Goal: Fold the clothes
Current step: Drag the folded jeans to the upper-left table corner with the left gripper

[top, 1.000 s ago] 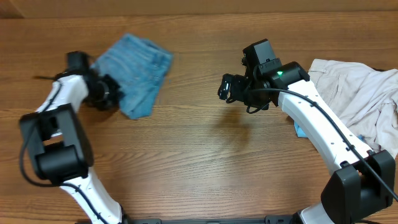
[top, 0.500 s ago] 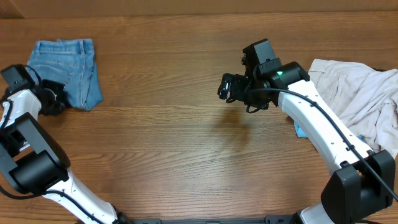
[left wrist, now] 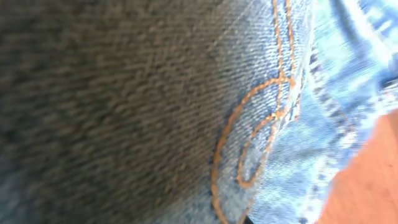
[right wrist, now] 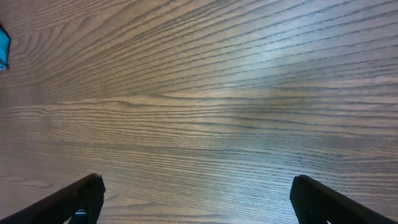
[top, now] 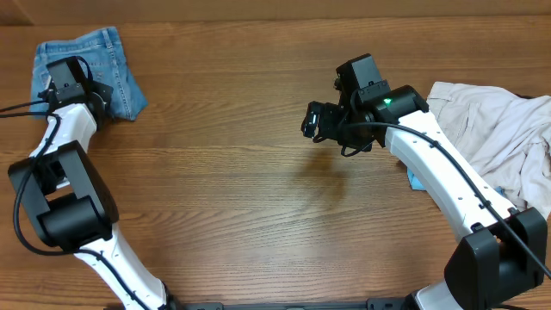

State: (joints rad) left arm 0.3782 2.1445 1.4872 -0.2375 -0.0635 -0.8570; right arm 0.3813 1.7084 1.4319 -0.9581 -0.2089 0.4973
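The jeans (top: 120,76) lie at the table's (top: 258,215) far left corner, nearer the edge than before; the left gripper (top: 73,82) has come onto them (its opening cannot be told); the right gripper (top: 312,120), unmoved, hangs spread wide.

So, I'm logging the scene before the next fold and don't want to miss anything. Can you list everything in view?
jeans: one, light blue denim with tan stitching, top left of the overhead view
trousers: one, beige, crumpled at the right edge
blue cloth: one scrap showing, bright blue, beside the right arm below the trousers, mostly hidden
table: one, brown wood, under everything
left gripper: one, black, on the jeans; its wrist view shows only denim, so open or shut is unclear
right gripper: one, black, over bare wood right of centre, open and empty
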